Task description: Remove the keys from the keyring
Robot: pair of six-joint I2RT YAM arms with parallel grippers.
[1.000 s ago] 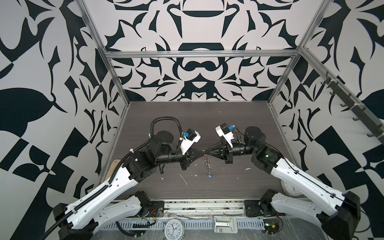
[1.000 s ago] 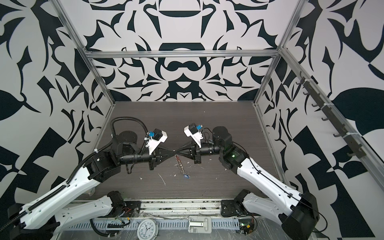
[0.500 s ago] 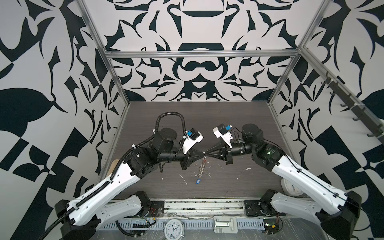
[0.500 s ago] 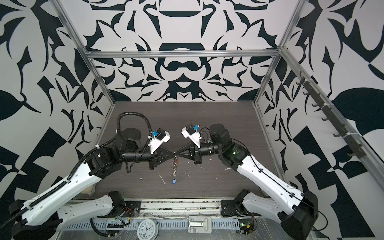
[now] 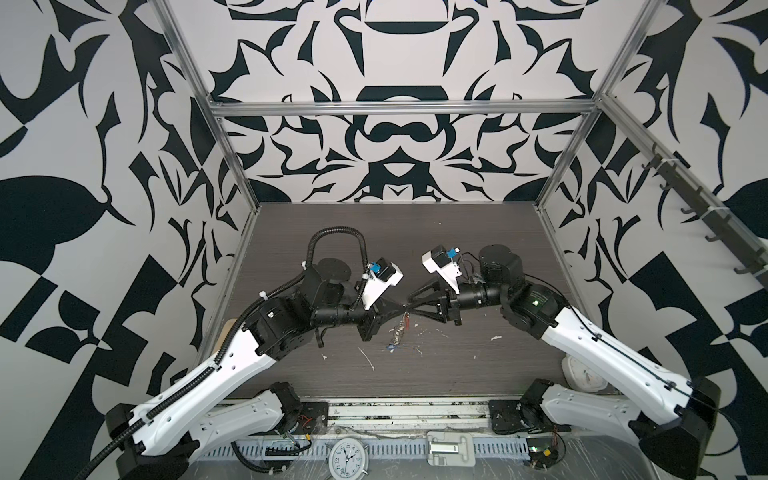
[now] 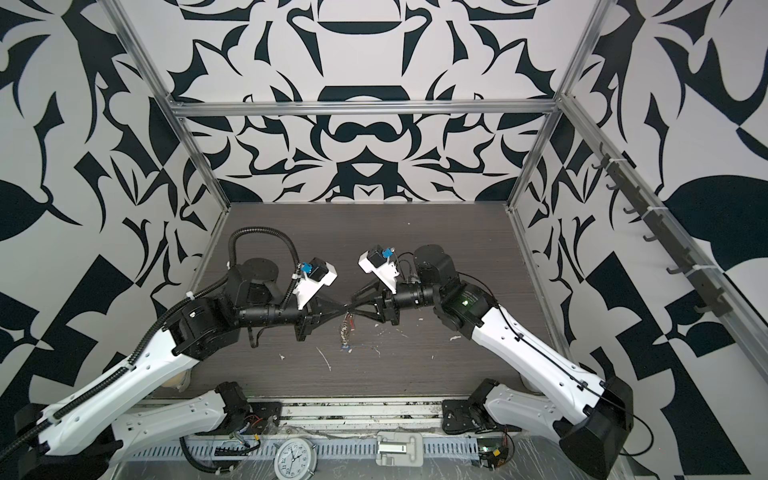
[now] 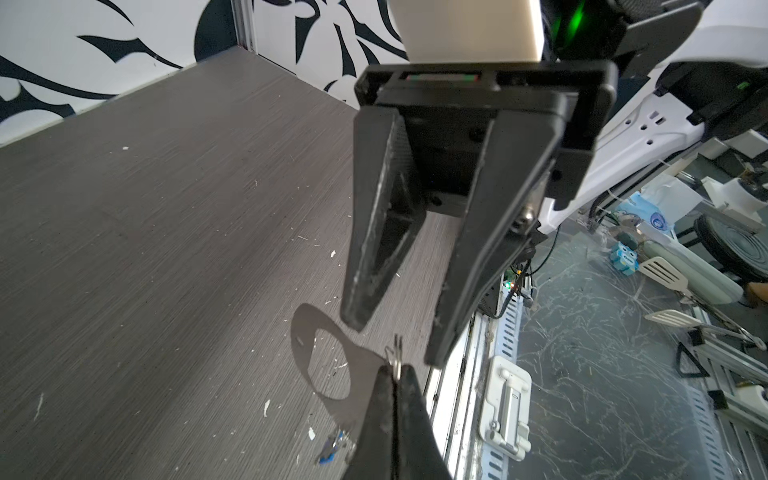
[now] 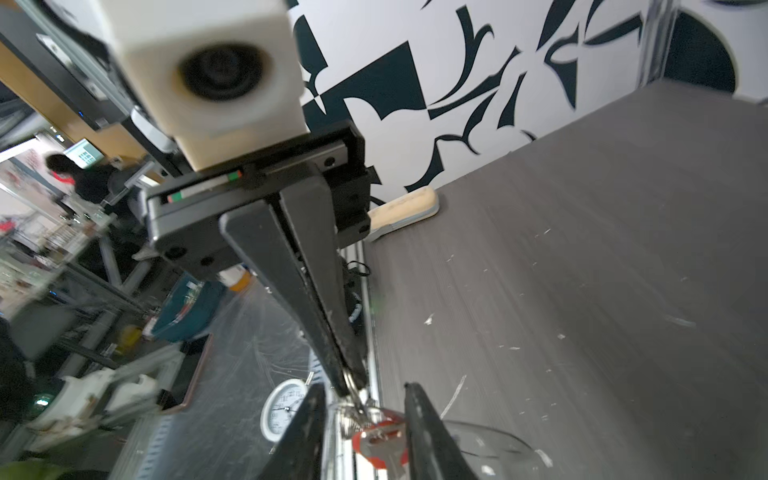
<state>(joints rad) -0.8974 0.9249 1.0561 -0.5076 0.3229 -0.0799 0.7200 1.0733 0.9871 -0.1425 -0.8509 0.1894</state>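
My left gripper is shut on a small wire ring, and the keyring hangs below it as a flat dark-looking plate with an oval slot. Both top views show it edge-on as a dangling silvery bunch. A blue tag sits at its lower end. My right gripper is open, facing the left gripper tip to tip. A red-headed key hangs between its fingers, touching neither. In the left wrist view the right gripper straddles the ring without touching it.
A beige wooden board lies at the table's left edge. A white clock sits under the right arm. An alarm clock and a white latch lie on the front rail. White flecks dot the dark tabletop.
My right gripper was shut at the bunch and now stands open. The left gripper stays shut on the ring. The hanging bunch has swung slightly to the left.
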